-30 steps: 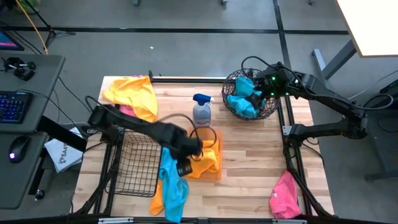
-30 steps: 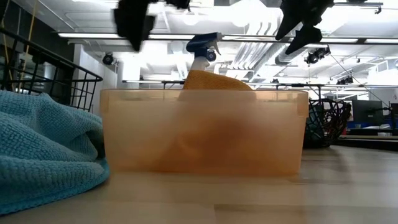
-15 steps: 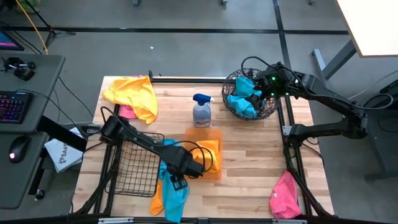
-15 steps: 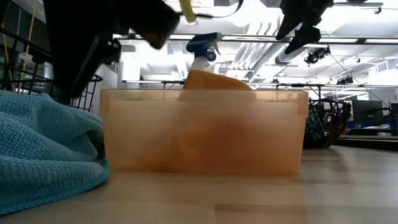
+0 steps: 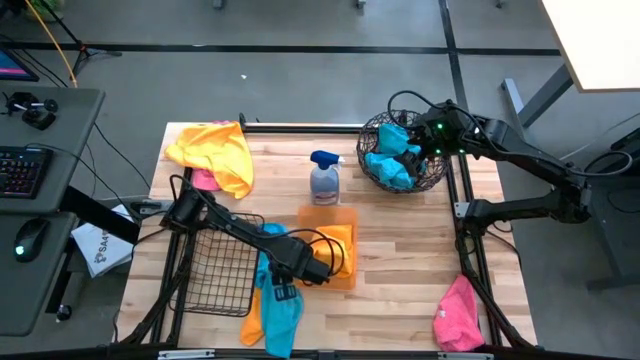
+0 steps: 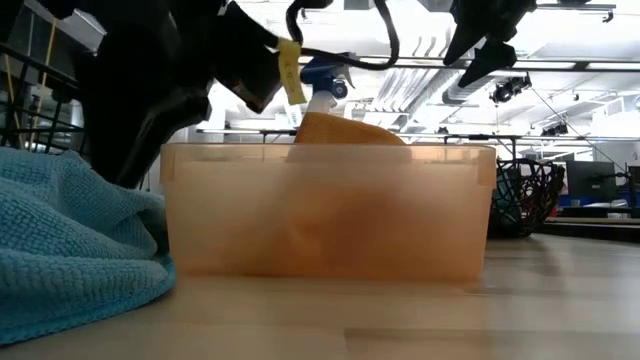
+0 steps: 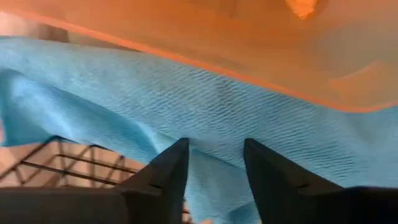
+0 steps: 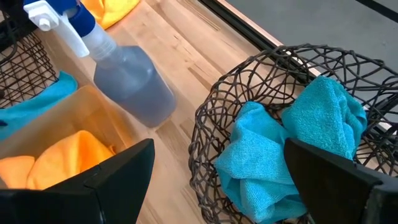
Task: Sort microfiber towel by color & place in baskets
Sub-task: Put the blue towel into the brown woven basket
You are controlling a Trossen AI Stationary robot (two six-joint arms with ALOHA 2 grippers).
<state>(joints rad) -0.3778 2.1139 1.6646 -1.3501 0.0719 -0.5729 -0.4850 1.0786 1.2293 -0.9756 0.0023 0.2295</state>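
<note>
A blue towel (image 5: 280,308) lies near the table's front edge, partly over an orange towel (image 5: 251,326), between the rectangular black wire-grid basket (image 5: 213,268) and the translucent orange bin (image 5: 346,276). The bin holds an orange towel (image 5: 338,243). My left gripper (image 5: 284,288) is open, low over the blue towel (image 7: 217,106), with one finger on either side of a patch of it. My right gripper (image 5: 405,140) is open and empty above the round wire basket (image 5: 432,172). That basket holds blue towels (image 8: 273,155). My left gripper comes at the blue towel from above, at the part beside the orange bin (image 7: 214,134). Its open fingertips (image 7: 177,152) are right at the cloth. I cannot tell whether they touch it. The towel lies slack on the table.
A blue-capped spray bottle (image 5: 324,180) stands just behind the orange bin. A yellow towel (image 5: 215,150) over a pink one (image 5: 204,181) lies at the far left. Another pink towel (image 5: 457,315) lies at the near right corner. The middle right has bare wood.
My left gripper has gone from beside the orange bin toward the table's near edge and down onto the blue towel. In the low view it has dropped from the top of the picture to towel height.
</note>
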